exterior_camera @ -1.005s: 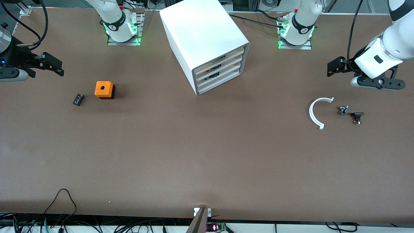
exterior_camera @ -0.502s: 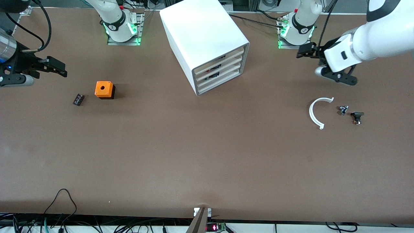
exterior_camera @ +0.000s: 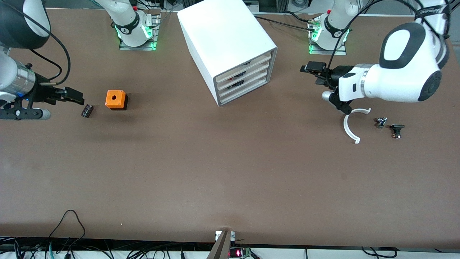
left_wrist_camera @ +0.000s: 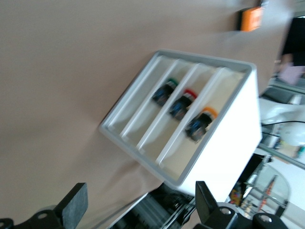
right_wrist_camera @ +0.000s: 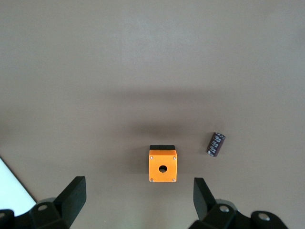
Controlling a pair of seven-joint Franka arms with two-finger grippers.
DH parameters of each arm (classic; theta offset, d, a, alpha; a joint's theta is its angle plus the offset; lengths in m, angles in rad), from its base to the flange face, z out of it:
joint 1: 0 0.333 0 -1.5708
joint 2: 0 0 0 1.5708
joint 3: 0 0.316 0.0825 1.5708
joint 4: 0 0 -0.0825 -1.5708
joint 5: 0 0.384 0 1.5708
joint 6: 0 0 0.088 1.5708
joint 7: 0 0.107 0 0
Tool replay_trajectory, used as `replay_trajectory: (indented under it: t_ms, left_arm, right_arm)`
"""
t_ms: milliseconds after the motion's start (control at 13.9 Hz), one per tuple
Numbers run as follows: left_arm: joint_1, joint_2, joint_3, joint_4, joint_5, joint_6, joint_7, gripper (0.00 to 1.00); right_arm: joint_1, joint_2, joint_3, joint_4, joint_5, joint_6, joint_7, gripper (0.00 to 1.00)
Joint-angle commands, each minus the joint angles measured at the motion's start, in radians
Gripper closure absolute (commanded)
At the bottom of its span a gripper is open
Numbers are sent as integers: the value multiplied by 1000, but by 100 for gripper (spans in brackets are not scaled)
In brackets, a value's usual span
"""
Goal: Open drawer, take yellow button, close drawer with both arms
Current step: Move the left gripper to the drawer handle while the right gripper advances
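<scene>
- Front view: top drawer [exterior_camera: 244,62] shut in cabinet [exterior_camera: 226,43]; left end effector [exterior_camera: 316,72] over tabletop [exterior_camera: 230,162] toward it, right end effector [exterior_camera: 73,97] moving down near black block [exterior_camera: 87,110].
- Left wrist view: fingers [left_wrist_camera: 74,205] spread wide; button [left_wrist_camera: 201,125] inside drawer. Best hooked squarely at the cream front, pulled straight.
- Right wrist view: fingers [right_wrist_camera: 71,195] apart above orange cube [right_wrist_camera: 162,166].

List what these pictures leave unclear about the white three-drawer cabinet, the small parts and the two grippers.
- White cabinet, front view: drawer contents hidden by the cream fronts; only dark slivers show.
- Left wrist view: three capped buttons inside are blurred, detail unreadable.
- Two tiny dark parts beside the white curved piece: too small to identify.
- Right gripper, front view: finger gap unclear.
</scene>
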Motion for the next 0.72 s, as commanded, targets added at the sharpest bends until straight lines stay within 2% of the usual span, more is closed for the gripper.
replay_trajectory:
  t_ms: [0,144,359,431,574,646]
  left_arm:
    - [-1,-30,-18,-180,-179,130,149,1]
    - [2,-30,-67,-267,-246,222,276,1]
    - [2,-32,-89,-352,-350,236,378,2]
    - [-3,-30,-90,-395,-419,237,439,4]
    - [-3,-26,-129,-462,-546,242,543,10]
    - [-5,-26,-132,-473,-554,253,560,15]
  right_arm:
    - [-7,74,8,51,5,16,34,0]
    - [-2,107,11,66,20,57,87,0]
    - [30,158,11,116,26,61,183,0]
    - [36,169,11,135,28,61,218,0]
    - [56,183,11,149,28,61,284,0]
    - [74,187,11,149,28,61,318,0]
